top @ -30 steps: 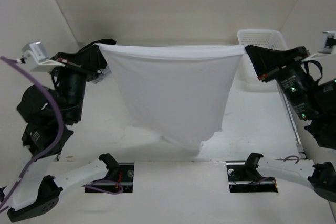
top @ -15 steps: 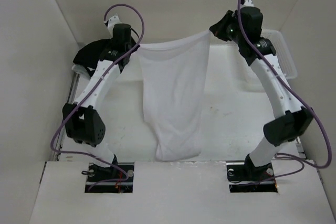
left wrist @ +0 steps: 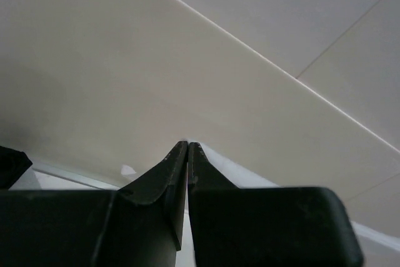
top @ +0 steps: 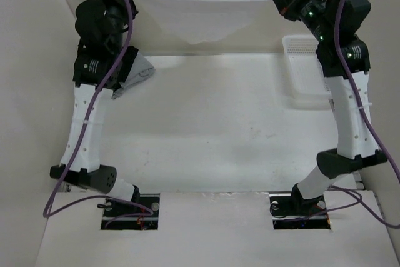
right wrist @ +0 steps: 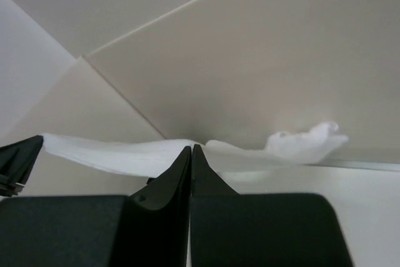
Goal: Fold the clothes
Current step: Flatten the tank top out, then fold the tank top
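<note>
The shirt [top: 200,20] is thin, soft white cloth, matt. The basket [top: 306,76] below the shirt's right end is white plastic lattice. The table [top: 219,129] under the shirt looks smooth, matt white

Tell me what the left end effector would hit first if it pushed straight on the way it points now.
Past the edge of the white T-shirt that it is shut on, the left end effector faces only the pale enclosure wall. That would likely come first, though how far off is unclear.
</note>
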You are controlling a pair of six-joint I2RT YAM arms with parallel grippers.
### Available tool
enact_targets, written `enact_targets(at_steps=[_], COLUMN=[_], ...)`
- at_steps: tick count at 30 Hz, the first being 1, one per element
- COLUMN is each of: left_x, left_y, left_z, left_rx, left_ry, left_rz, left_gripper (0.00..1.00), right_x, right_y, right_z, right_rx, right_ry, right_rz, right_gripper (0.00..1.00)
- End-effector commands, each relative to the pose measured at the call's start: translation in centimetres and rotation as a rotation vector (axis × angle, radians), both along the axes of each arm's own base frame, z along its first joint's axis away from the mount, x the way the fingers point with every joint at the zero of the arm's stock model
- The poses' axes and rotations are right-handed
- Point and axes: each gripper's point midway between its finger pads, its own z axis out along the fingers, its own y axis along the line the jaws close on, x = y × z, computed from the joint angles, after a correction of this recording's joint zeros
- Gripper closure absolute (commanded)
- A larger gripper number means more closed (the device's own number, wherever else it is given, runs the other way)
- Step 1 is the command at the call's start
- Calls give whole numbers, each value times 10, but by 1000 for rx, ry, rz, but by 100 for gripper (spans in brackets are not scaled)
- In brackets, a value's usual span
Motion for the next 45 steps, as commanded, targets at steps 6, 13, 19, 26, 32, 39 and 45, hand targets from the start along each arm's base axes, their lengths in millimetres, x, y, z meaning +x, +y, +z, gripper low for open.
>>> enact_targets(at_steps=[6, 13, 19, 26, 32, 39, 45], left_x=[-28, -141, -231, -263, -209, -64, 40], left_y=[-8, 14, 25, 2, -13, -21, -15], left_z=[-143, -321, -415, -425, -416, -368, -350], left_rx=[54, 58, -37, -120, -47, -60, -67], left_ry=[209, 442, 662, 736, 655, 525, 505], left_rz=[17, 38, -8, -101, -9, 75, 131], left_gripper=[98, 98, 100, 100, 100, 100, 100], right_x=[-46, -147, -250, -307, -240, -82, 45], right_y=[3, 12, 18, 29, 37, 41, 29], right_z=[-141, -325, -455, -456, -426, -374, -365], right_rx=[-55, -77, 20, 5, -167, -54, -1], right_ry=[199, 420, 687, 768, 642, 486, 519], right_rz=[-31, 7, 90, 187, 51, 28, -21], right_gripper=[100, 100, 100, 100, 99, 100, 100])
